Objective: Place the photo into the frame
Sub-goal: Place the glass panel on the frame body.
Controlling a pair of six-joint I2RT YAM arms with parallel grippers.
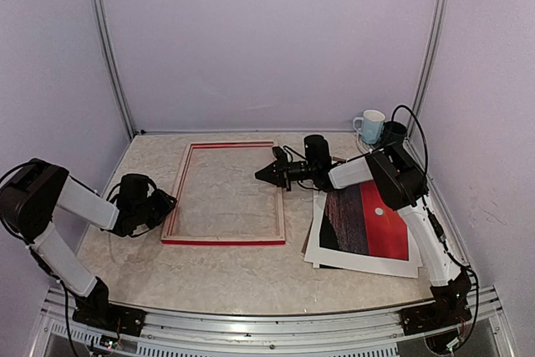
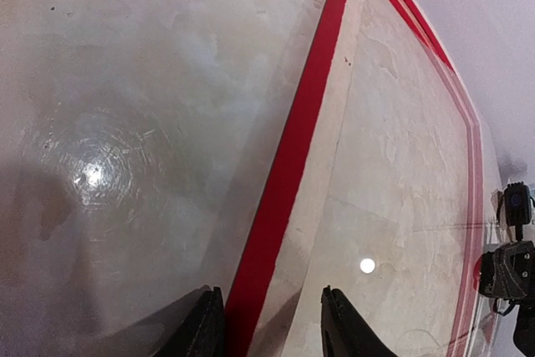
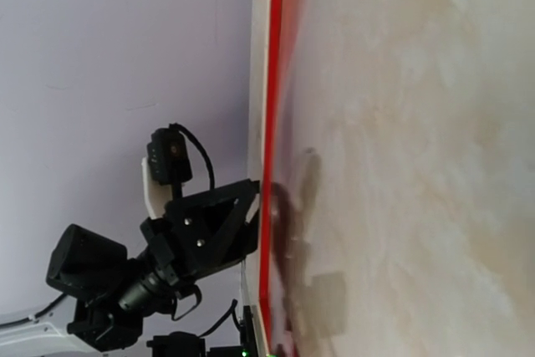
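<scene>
The frame (image 1: 224, 240) lies flat mid-table, pale side up, with bare tabletop showing inside it. My left gripper (image 1: 171, 203) is low at its left rail. In the left wrist view its fingertips (image 2: 205, 323) stand on either side of that rail (image 2: 284, 165); one is against the outer edge and the other is apart from the inner edge. My right gripper (image 1: 261, 175) hovers shut and empty at the right rail. The photo (image 1: 368, 221), red sky with a white sun, lies face up right of the frame, partly under the right arm.
A light blue mug (image 1: 370, 126) and a dark cup (image 1: 393, 133) stand in the back right corner. Purple walls with metal posts close in the table on three sides. In the right wrist view the left gripper (image 3: 209, 232) shows against the frame's far rail (image 3: 267, 123).
</scene>
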